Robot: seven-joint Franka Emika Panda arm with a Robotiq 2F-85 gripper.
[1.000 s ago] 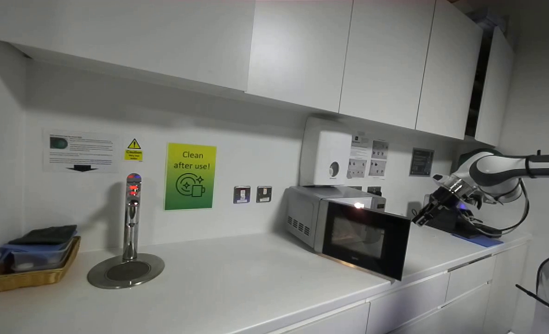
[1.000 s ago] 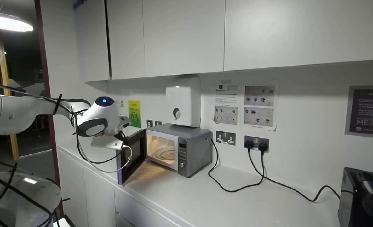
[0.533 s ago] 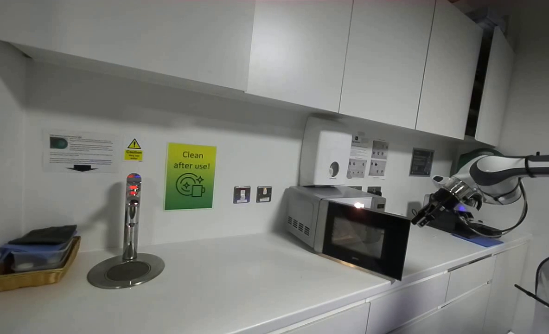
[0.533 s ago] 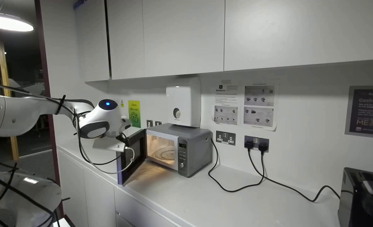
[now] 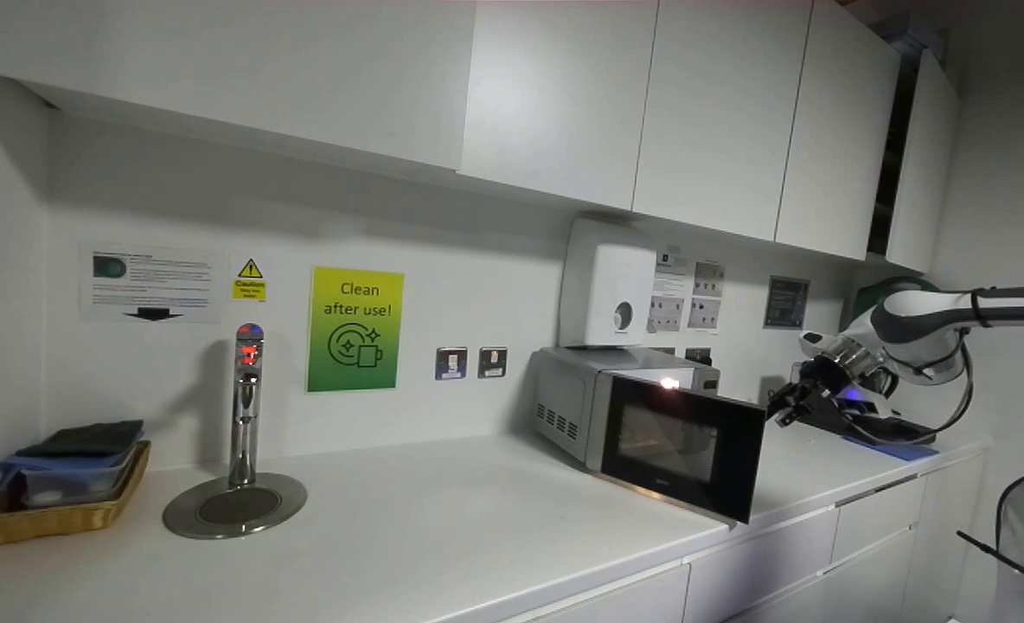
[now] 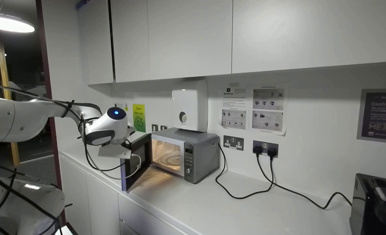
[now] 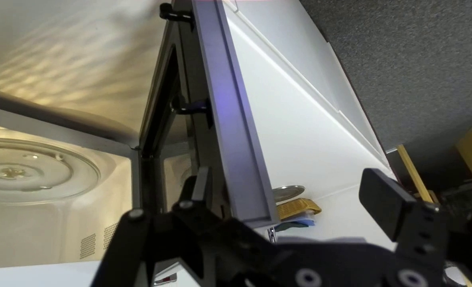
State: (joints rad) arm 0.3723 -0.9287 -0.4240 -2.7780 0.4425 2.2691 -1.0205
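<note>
The grey microwave (image 6: 206, 156) stands on the worktop with its door (image 5: 685, 441) swung wide, in both exterior views. Its lit cavity holds a glass turntable (image 7: 32, 171). My gripper (image 7: 288, 179) is open at the door's free edge. In the wrist view the door edge (image 7: 236, 119) runs between the fingers, much closer to the left finger (image 7: 201, 187); the right finger (image 7: 383, 203) stands well apart over the worktop. Whether the left finger touches the door I cannot tell. An exterior view shows the gripper (image 5: 784, 414) just beside the door's upper outer corner.
A paper-towel dispenser (image 5: 607, 281) hangs above the microwave, under wall cupboards (image 5: 720, 121). Plugged cables (image 6: 245, 195) lie on the worktop towards a black machine (image 6: 375, 205). Further along stand a chrome tap (image 5: 246, 407) and a wicker basket (image 5: 62, 519). Loose cables (image 6: 92, 166) hang from the arm.
The wrist has turned and shifted slightly, moving a little right and down in one exterior view, and the fingers now show spread apart beside the door. The microwave door has not moved.
</note>
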